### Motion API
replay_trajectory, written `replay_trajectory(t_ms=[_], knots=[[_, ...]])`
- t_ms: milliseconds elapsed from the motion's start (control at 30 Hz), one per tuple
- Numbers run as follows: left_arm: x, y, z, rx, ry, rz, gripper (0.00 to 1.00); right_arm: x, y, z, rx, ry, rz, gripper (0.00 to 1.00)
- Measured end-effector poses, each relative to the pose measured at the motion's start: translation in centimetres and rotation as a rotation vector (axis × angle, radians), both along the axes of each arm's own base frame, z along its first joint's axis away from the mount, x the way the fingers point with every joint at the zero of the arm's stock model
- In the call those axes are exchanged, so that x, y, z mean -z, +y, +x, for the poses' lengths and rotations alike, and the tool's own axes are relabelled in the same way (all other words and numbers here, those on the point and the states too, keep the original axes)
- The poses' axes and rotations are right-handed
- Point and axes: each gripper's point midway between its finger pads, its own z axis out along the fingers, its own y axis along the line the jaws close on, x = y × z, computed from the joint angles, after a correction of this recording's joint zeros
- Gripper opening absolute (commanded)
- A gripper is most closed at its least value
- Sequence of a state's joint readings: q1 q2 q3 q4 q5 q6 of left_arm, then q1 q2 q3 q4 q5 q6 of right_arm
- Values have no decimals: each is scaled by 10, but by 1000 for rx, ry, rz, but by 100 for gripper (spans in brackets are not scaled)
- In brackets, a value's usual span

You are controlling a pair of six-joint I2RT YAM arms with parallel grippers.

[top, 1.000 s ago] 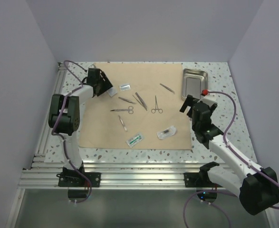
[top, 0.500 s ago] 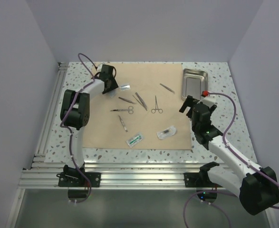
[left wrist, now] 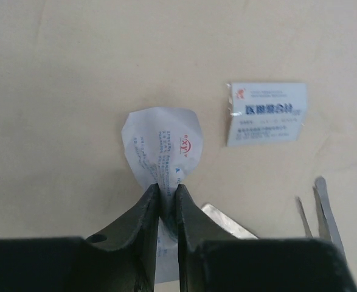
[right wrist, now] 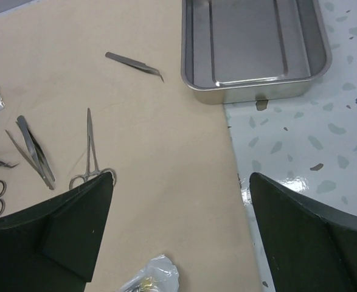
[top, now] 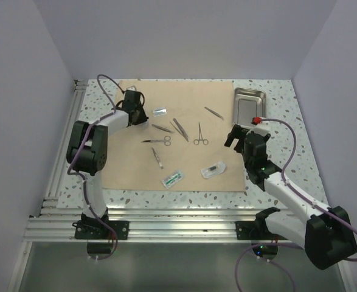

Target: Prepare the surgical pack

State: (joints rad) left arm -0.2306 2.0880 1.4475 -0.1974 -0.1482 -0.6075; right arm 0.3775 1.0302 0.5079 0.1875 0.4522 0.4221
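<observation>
Fingers (left wrist: 143, 216) of left gripper (left wrist: 166, 198) pinched on white packet (left wrist: 163, 143), upper left of tan cloth (top: 129, 167), crumpled end pointing away. Far across at upper right, steel tray (top: 249, 104), near the spread right gripper (right wrist: 181, 231): closer to that arm.

Left hand (left wrist: 167, 201) has its fingers pinched tight on a crinkled white packet (left wrist: 163, 146) over the tan cloth (left wrist: 62, 91). A flat labelled packet (left wrist: 266, 114) lies just to the right, with metal tips (left wrist: 321, 210) at the lower right.
</observation>
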Motion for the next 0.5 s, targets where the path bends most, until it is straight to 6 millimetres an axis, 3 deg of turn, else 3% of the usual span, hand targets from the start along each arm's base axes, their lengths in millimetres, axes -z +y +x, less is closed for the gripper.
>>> replay_trajectory(t_ms=[133, 333, 400, 500], knots=[[-32, -26, -17, 111, -64, -81, 19, 12, 6, 1, -29, 35, -4, 98], [-117, -89, -14, 304, -292, -214, 19, 11, -5, 3, 36, 38, -25, 94], [-137, -105, -15, 359, -352, -255, 19, 8, -9, 12, 66, 68, -49, 91], [-151, -119, -17, 419, -401, -298, 19, -8, -8, 47, 96, 108, -74, 87]])
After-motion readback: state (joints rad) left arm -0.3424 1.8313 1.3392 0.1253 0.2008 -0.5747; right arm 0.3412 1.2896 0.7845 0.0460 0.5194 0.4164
